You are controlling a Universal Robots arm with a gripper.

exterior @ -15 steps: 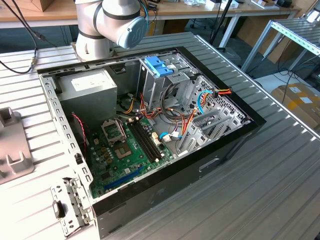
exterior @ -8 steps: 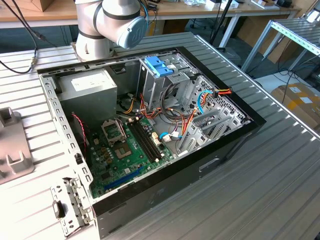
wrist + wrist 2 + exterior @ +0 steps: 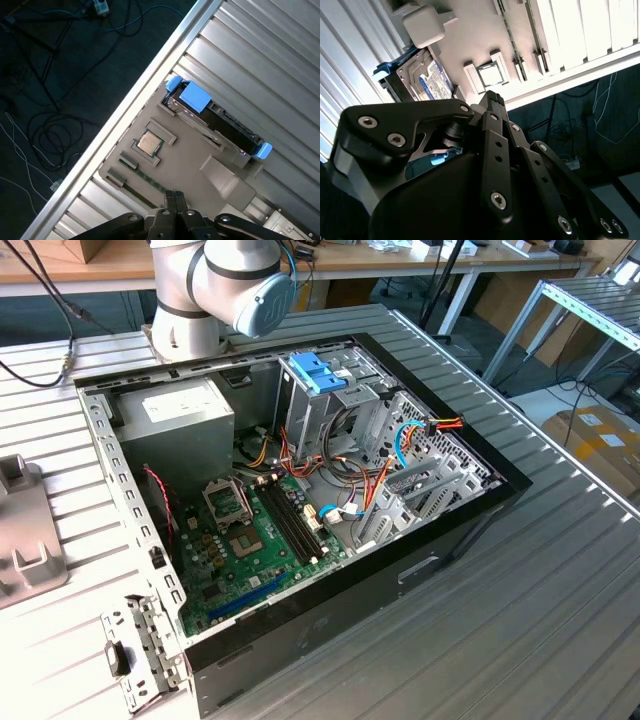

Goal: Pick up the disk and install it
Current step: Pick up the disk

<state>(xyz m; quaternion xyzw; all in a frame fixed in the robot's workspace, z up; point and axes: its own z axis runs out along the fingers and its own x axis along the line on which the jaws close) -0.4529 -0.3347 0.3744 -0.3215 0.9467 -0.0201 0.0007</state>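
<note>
The disk (image 3: 226, 127) is a dark flat drive with blue plastic pieces at both ends, standing on edge in a slot of a grey holder tray (image 3: 192, 157). Its white-and-blue label faces the second wrist view, on the disk (image 3: 422, 80). My gripper (image 3: 173, 197) hovers over the tray, well apart from the disk, with its black fingers pressed together and nothing between them. In the second wrist view the gripper (image 3: 492, 98) points at the tray beside the disk.
A processor chip (image 3: 149, 143) sits in a pocket of the tray. The table's edge (image 3: 145, 95) runs close by, with cables on the floor beyond. The open computer case (image 3: 470, 525) holds a drive cage with light-blue handles (image 3: 318, 370), a grey power supply (image 3: 180, 415) and a green motherboard (image 3: 250, 540).
</note>
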